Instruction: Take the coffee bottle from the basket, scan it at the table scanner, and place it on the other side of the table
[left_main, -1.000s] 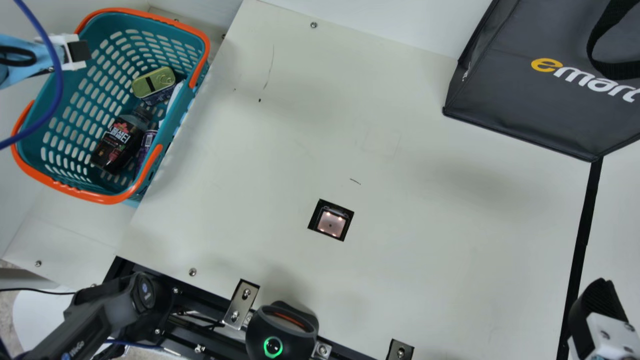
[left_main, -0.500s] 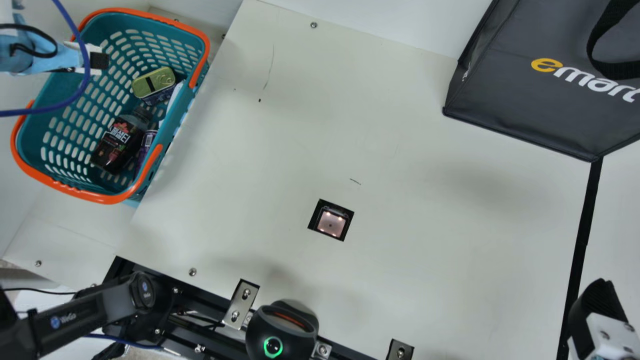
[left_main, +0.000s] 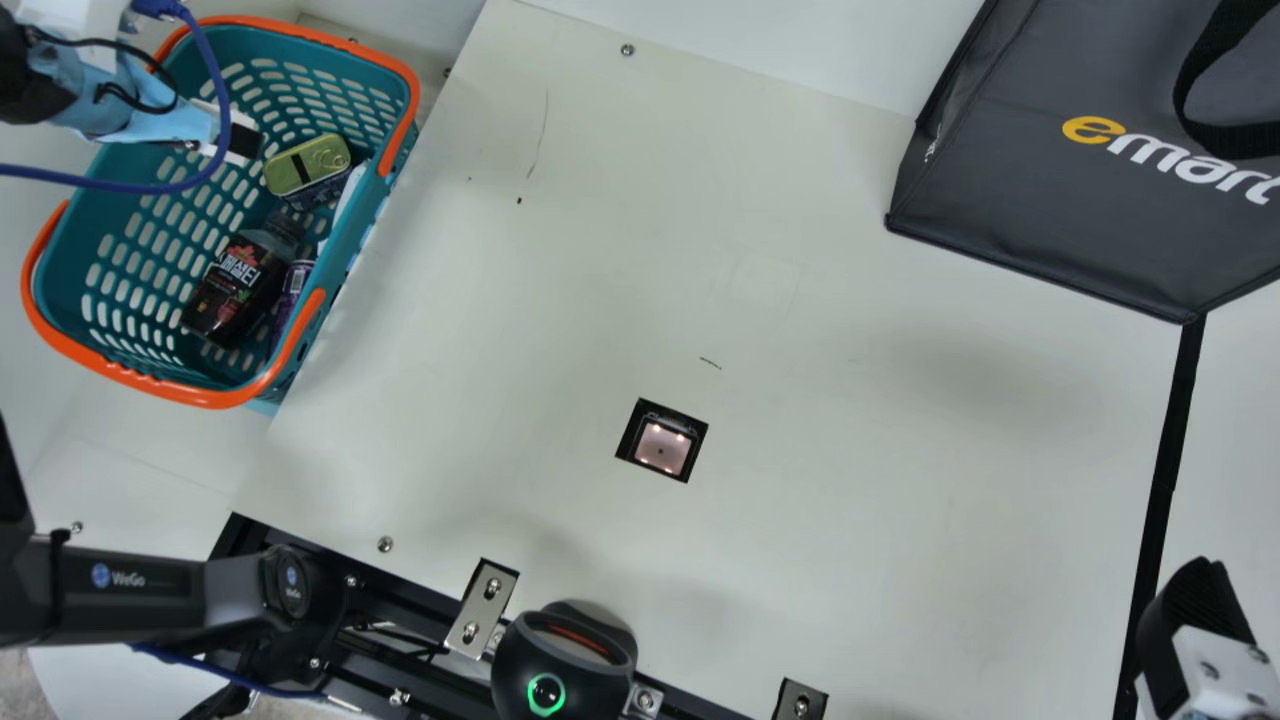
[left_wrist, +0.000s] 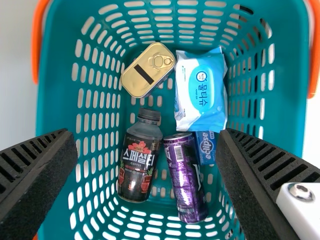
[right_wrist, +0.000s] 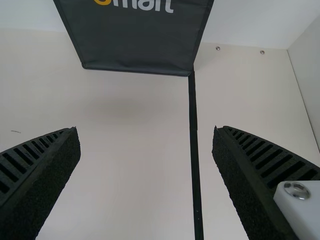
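Observation:
In the main view my left gripper (left_main: 243, 140) hangs over the upper left of the teal basket (left_main: 75, 260). The coffee bottle (left_main: 235, 285), dark with a dark cap, lies in the basket's lower part. The left wrist view has my left gripper (left_wrist: 149, 155) open above the basket, with the coffee bottle (left_wrist: 137, 162) below, between its fingers but untouched. The table scanner (left_main: 662, 443) is a lit square set in the table. My right gripper (left_main: 1195, 605) is at the main view's lower right edge; the right wrist view has that gripper (right_wrist: 146, 150) open, with nothing held.
Beside the bottle lie a purple can (left_wrist: 185, 177), a white-blue wipes pack (left_wrist: 201, 90), a small blue pack (left_wrist: 205, 147) and a gold tin (left_wrist: 148, 70). A dark bag (left_main: 1050, 180) stands at the upper right. A round black device (left_main: 563, 660) is at the near edge.
My left gripper has moved rightward and slightly down in the main view, farther over the basket. The right gripper and the items have kept still.

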